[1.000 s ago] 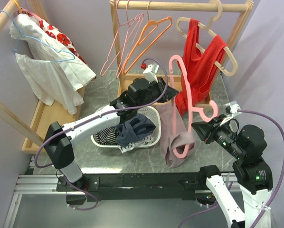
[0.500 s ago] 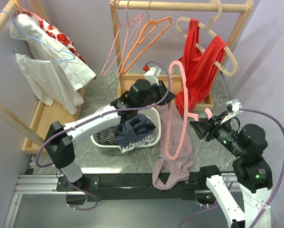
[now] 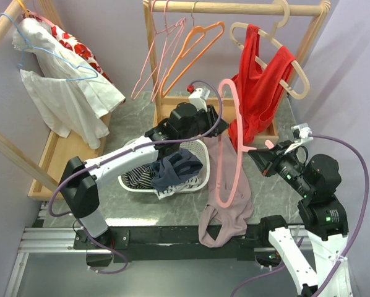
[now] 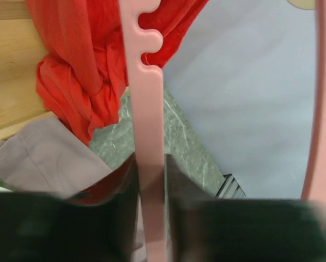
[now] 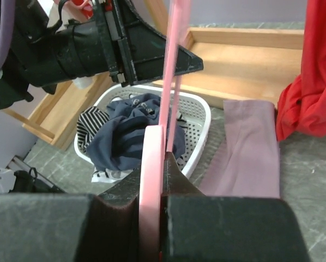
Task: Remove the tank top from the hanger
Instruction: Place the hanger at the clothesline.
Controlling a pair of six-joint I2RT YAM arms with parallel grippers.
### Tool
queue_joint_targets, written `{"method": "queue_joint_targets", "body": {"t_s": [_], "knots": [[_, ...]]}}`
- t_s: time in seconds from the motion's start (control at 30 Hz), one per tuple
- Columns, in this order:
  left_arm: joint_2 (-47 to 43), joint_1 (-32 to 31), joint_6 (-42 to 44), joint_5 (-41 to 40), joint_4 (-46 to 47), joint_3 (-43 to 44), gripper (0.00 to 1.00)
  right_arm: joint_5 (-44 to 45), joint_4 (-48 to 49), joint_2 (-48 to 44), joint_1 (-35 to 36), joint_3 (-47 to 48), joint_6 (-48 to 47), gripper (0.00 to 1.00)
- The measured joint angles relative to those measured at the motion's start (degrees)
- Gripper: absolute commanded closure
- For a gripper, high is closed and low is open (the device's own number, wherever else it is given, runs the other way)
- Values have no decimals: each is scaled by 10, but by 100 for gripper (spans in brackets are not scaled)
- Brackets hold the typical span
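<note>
Left gripper (image 3: 217,120): jaws nearly together, pinching the flat bar of the pink hanger (image 3: 218,176); left wrist view shows the bar (image 4: 150,136) upright between both fingers (image 4: 119,213), touching on each side.

Right gripper (image 3: 257,150): jaws pressed onto the hanger's hook stem, near its hooked end; right wrist view shows the pink edge (image 5: 152,164) clamped between the dark fingers (image 5: 176,183).

Tank top (image 3: 225,223): mauve, lying on the table below the hanger; its lower part hangs bunched past the near edge of the table (image 3: 278,192).

Versus earlier frames: one second ago the hanger lay lower and tilted, the tank top heaped on the table, the right gripper apart from the hanger; half a second ago the hanger was already raised and the right jaws stood spread just beside its end; now they are closed on it; left jaws slightly wider.

View differences: only the top view shows the garment's full length; the right wrist view shows the left gripper (image 5: 152,54) on the hanger above the white basket (image 5: 201,112), with a flat mauve panel (image 5: 250,147) beside the basket; the left wrist view shows the notches in the bar and the red garment (image 4: 76,71) just behind it.
</note>
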Motion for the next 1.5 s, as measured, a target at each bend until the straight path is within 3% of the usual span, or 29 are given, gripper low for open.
{"method": "queue_joint_targets", "body": {"t_s": [0.03,0.07,0.13,0.17,0.27,0.53,0.73,1.23,1.33,1.5], "knots": [[0,1,3,1,1,0,46,3,0,1,0,1,-1,100],[0,1,9,2,1,-1,31,5,0,2,0,4,-3,100],[-2,-1,22,2,7,-7,23,12,-6,7,0,20,-8,100],[-7,-2,30,1,8,-16,11,19,-14,12,0,34,-10,100],[-24,-3,48,0,15,-51,9,45,-39,33,1,86,-19,100],[-99,-13,108,-6,38,-139,1,86,-74,70,3,110,-17,100],[-134,-19,133,-10,40,-180,1,118,-68,102,2,115,-20,100],[-89,-30,101,37,132,-179,1,85,-51,111,2,123,-10,100],[-74,-32,94,50,152,-170,3,67,-51,117,2,123,-8,100],[-42,-36,84,57,164,-143,16,36,-52,127,2,124,-3,100]]}}
